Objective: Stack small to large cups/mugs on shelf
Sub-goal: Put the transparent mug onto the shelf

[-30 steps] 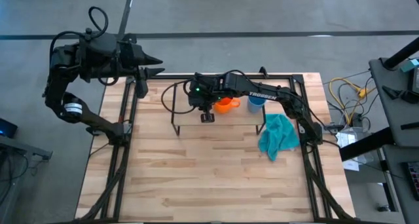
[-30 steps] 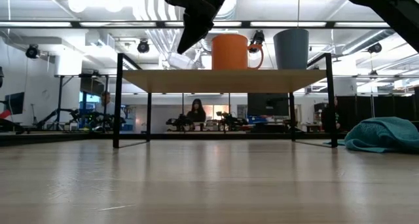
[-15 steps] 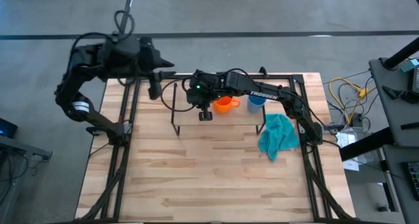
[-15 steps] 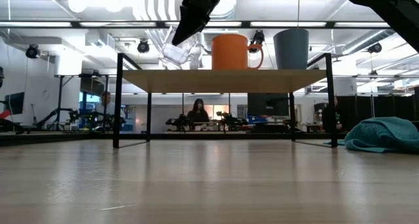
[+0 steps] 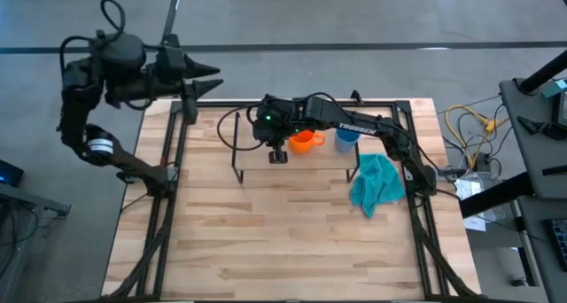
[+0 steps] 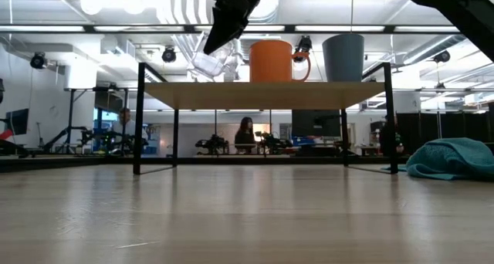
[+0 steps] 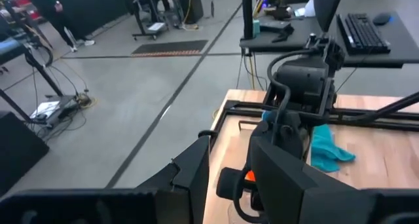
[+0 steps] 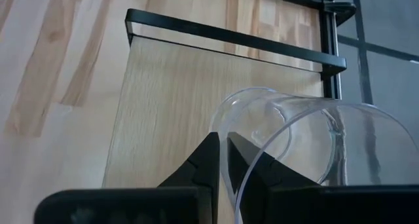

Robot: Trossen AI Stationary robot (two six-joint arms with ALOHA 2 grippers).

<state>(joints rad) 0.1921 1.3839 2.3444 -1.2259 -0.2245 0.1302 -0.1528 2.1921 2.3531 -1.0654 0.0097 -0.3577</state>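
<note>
The shelf (image 6: 266, 94) is a light-wood board on black wire legs, standing on the table's far half. On it stand the orange mug (image 6: 270, 61) (image 5: 303, 142) and, to its right, the light blue cup (image 6: 343, 57) (image 5: 345, 140). My right gripper (image 6: 220, 44) (image 5: 276, 143) reaches over the shelf's left part, shut on the clear glass (image 6: 211, 65) (image 8: 308, 145). My left gripper (image 5: 211, 80) hangs open past the table's far-left corner, well away from the cups. My right gripper holds the glass by its wall at the rim (image 8: 222, 142), pinched with one finger (image 8: 247, 164) inside and the other outside. The fingers come slanting down from above. The glass is tilted over the board's left part (image 8: 170, 99), left of the mug; whether it touches the board cannot be told.
A teal cloth (image 5: 376, 183) (image 6: 451, 157) lies crumpled on the table to the right of the shelf. Cables (image 5: 469, 126) and equipment sit beyond the table's right edge. Bare tabletop (image 5: 283, 241) stretches in front of the shelf. A person (image 6: 245, 133) shows far behind.
My right gripper has raised the glass a little above the board's left part and tipped it further, then held still. My left arm swung toward the shelf and then drew back and up toward the far-left corner, its fingers staying open.
</note>
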